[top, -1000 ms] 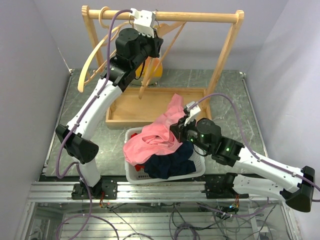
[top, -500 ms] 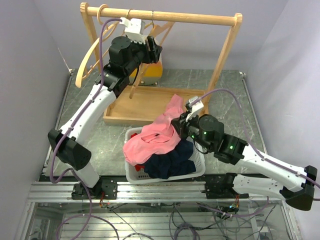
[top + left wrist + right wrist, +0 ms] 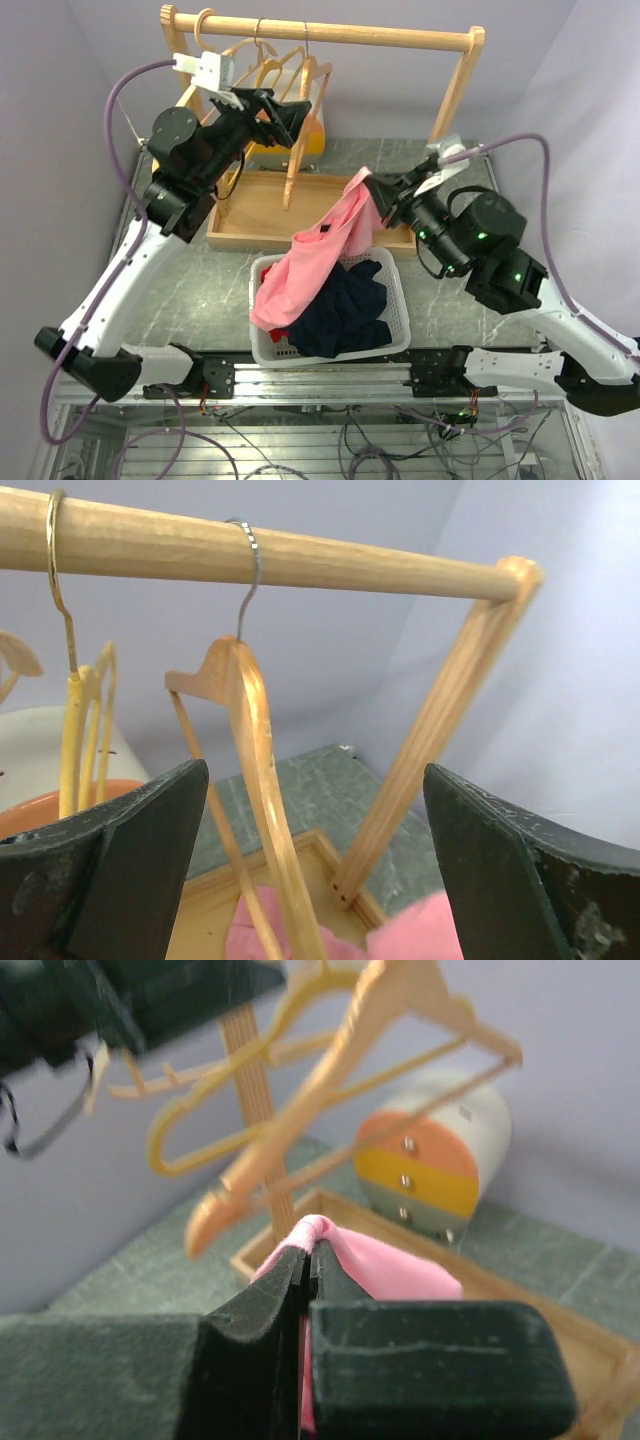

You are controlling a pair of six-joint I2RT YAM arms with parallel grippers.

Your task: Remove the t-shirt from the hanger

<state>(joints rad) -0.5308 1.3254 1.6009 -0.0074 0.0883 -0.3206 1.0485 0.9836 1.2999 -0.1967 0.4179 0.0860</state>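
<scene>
The pink t-shirt [image 3: 320,250] hangs from my right gripper [image 3: 378,190], which is shut on a fold of it, and its lower part lies in the white basket [image 3: 397,288]. In the right wrist view the pink t-shirt [image 3: 395,1272] bunches out past the right gripper [image 3: 312,1250]. A bare wooden hanger [image 3: 305,92] hangs on the rail [image 3: 400,36]. My left gripper [image 3: 288,116] is open just left of it and holds nothing. In the left wrist view the hanger [image 3: 252,742] hangs ahead of the wide-apart fingers [image 3: 150,840], off the rail [image 3: 330,568].
Other bare hangers [image 3: 245,60] hang at the rail's left end. A wooden tray [image 3: 250,215] forms the rack's base, with a small orange and yellow drawer unit [image 3: 440,1155] behind it. A navy garment [image 3: 350,310] fills the basket.
My left gripper has opened and drawn back leftward from the hanger. My right gripper has risen up and to the right, pulling the pink t-shirt taut out of the basket.
</scene>
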